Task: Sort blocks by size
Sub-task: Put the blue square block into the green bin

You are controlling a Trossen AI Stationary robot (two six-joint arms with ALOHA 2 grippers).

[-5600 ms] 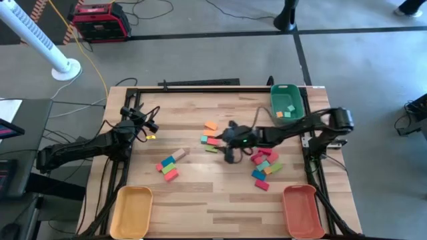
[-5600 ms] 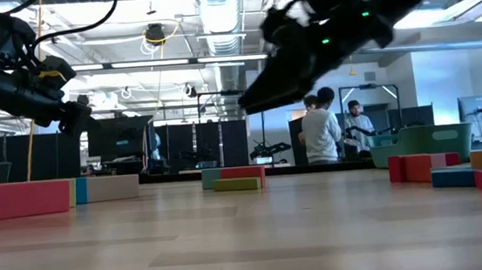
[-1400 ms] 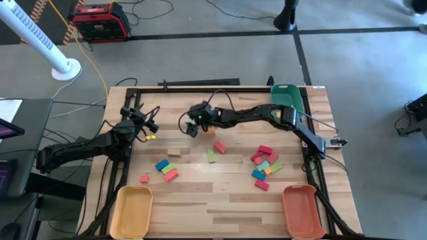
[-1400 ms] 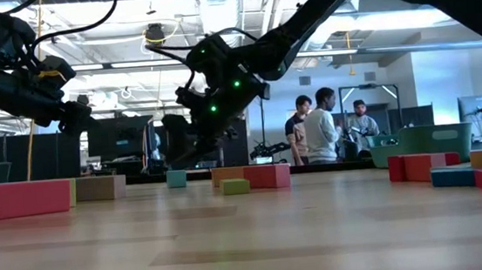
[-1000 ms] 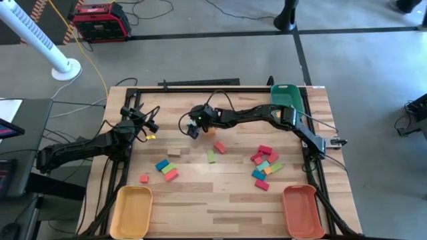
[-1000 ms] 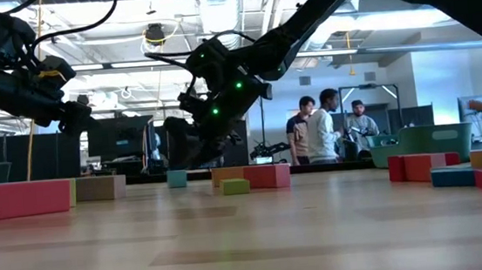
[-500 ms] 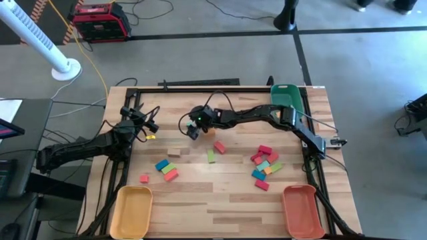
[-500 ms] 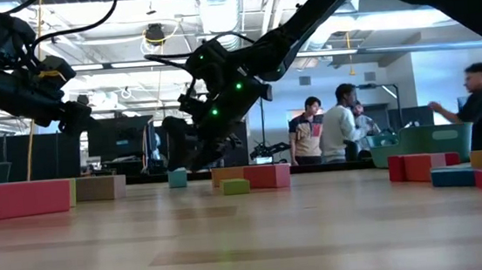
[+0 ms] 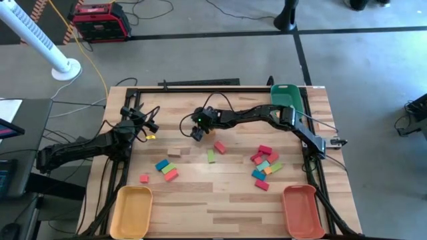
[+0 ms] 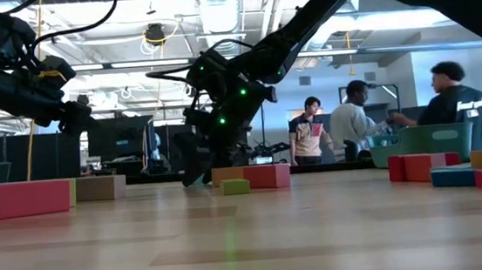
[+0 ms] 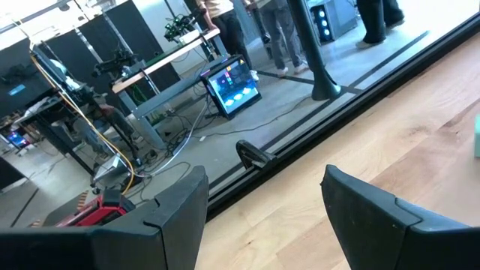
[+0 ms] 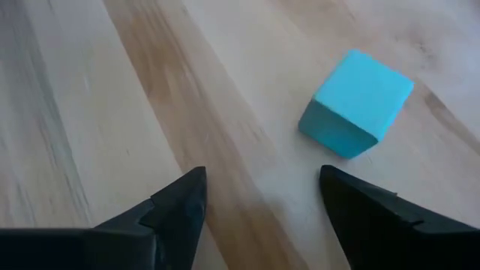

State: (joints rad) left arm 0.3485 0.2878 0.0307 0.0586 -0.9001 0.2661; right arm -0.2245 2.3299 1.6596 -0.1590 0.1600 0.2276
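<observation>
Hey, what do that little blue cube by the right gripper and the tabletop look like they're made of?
Blue cube: likely painted wood or solid plastic; flat, even matte colour, crisp edges, no grain showing, so either fits.
Tabletop: wood, butcher-block style; visible grain and lengthwise strips in lighter and darker tones, with a smooth, lightly sealed look.

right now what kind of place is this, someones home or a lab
Most likely a robotics lab or workshop, not a home: exposed ceiling ducts, workbenches with a monitor, and people standing beyond the wooden table.
</observation>
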